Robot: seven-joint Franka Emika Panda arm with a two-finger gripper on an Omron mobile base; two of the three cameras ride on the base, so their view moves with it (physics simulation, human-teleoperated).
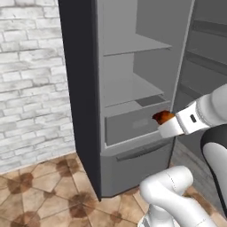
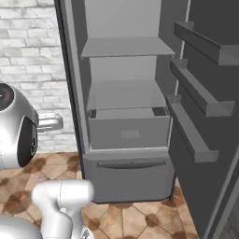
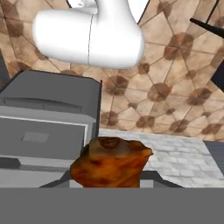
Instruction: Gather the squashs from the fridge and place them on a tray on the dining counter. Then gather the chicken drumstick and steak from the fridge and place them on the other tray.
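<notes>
The tall dark grey fridge [image 1: 80,88] [image 2: 70,70] stands open, and its light grey shelves look bare. In front of its pulled-out drawer [image 1: 133,124] [image 2: 128,133], my gripper [image 1: 163,120] [image 3: 111,177] is shut on an orange-brown chicken drumstick [image 1: 162,117] [image 3: 109,164]. In the hand view the meat sits between the fingertips and hangs above the drawer's corner. The squashs, steak, trays and dining counter are out of view.
The open fridge door [image 2: 205,93] with its grey door shelves stands at the right. A white brick wall [image 1: 31,80] lies left of the fridge. Brown tiled floor [image 1: 48,195] spreads in front. My own white arm link [image 3: 87,37] crosses the top of the hand view.
</notes>
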